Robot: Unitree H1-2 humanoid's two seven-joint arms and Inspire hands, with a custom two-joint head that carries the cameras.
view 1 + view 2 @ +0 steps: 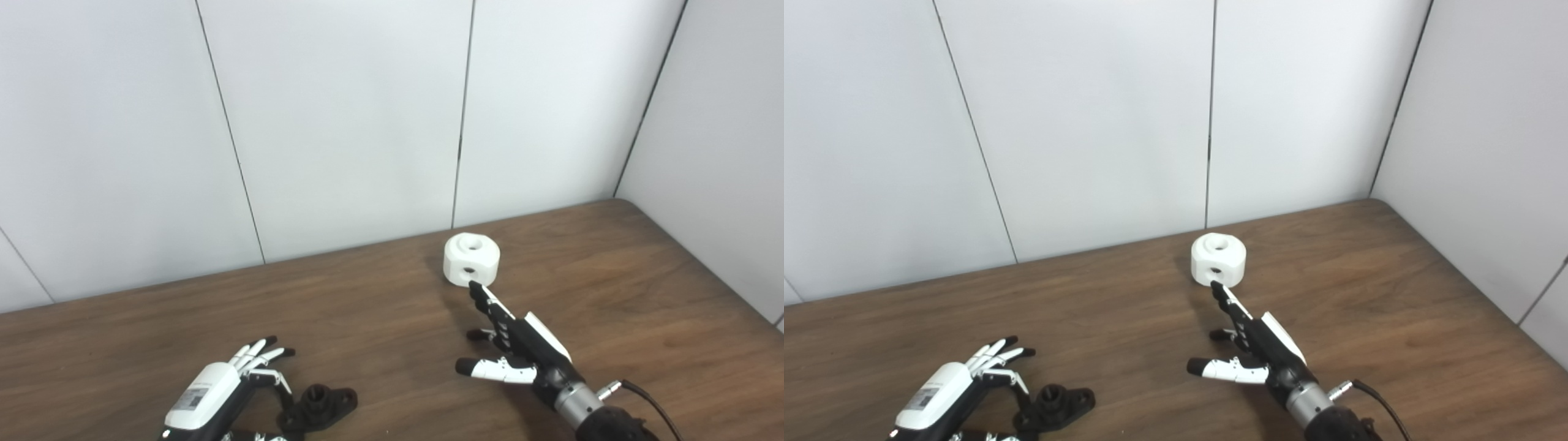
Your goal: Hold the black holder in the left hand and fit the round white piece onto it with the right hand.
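Note:
The black holder (320, 407) lies flat on the brown table near the front left. My left hand (229, 383) is right beside it on its left, fingers spread and open, fingertips (285, 387) close to the holder's edge. The round white piece (471, 260) stands on the table toward the back, with a hole on top and one in its side. My right hand (511, 346) is open, fingers stretched out, with its fingertips (474, 288) just in front of the white piece. The same scene shows in the right eye view: holder (1055, 405), white piece (1218, 260).
The table (643, 288) ends at white wall panels behind and at the right. A cable (649, 401) runs from my right wrist.

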